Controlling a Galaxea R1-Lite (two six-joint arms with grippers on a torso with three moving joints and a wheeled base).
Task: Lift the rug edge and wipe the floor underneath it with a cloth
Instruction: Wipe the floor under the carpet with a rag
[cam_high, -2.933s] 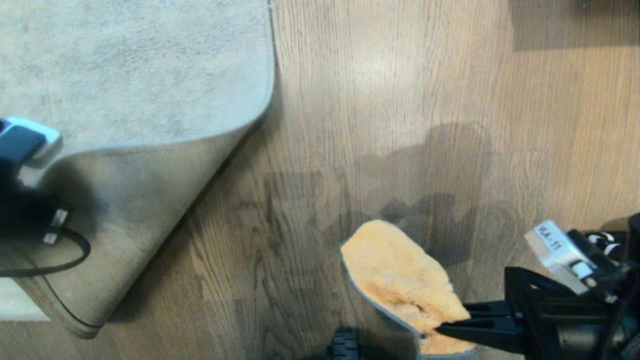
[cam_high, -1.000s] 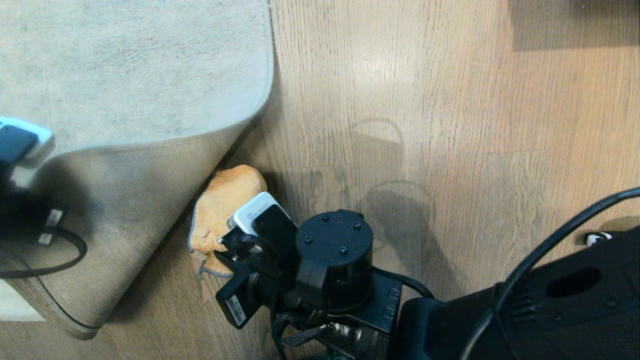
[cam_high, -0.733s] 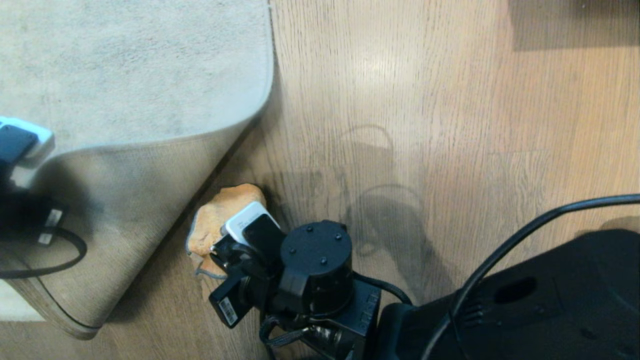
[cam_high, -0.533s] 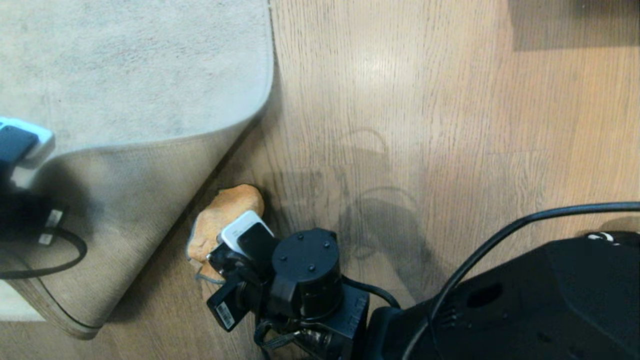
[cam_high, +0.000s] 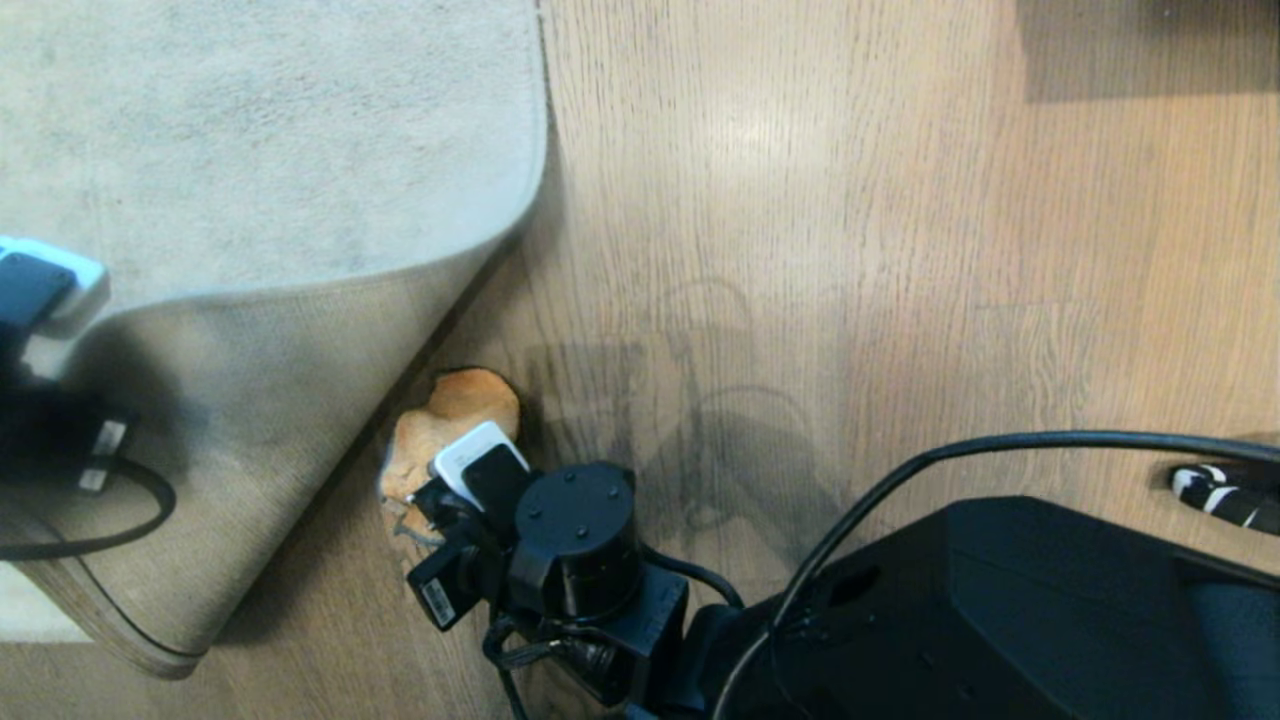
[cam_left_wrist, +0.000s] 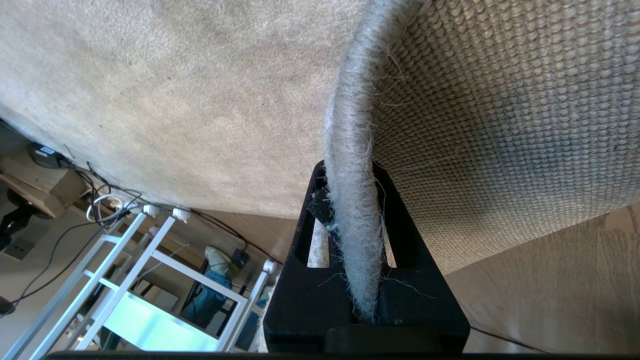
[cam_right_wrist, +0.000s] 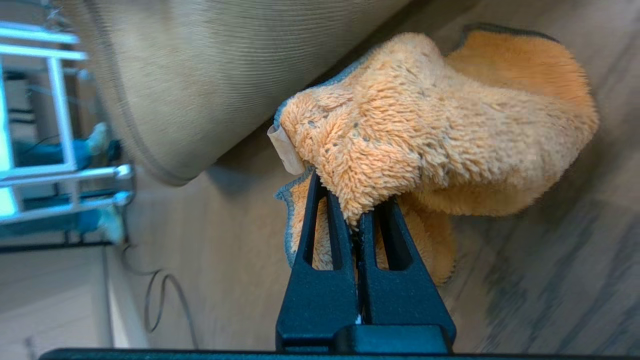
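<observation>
Half of the task appears done: the rug edge (cam_high: 300, 285) is held folded back off the floor (cam_high: 800, 250), its bound rim pinched in the closed left gripper (cam_left_wrist: 352, 220) at the head view's left margin. Wiping is judged under way, the cloth (cam_high: 450, 425) lying against the fold line on the boards. Only the right wrist view shows the right gripper (cam_right_wrist: 357, 205) clamped shut on the cloth; the head view hides the jaws.
</observation>
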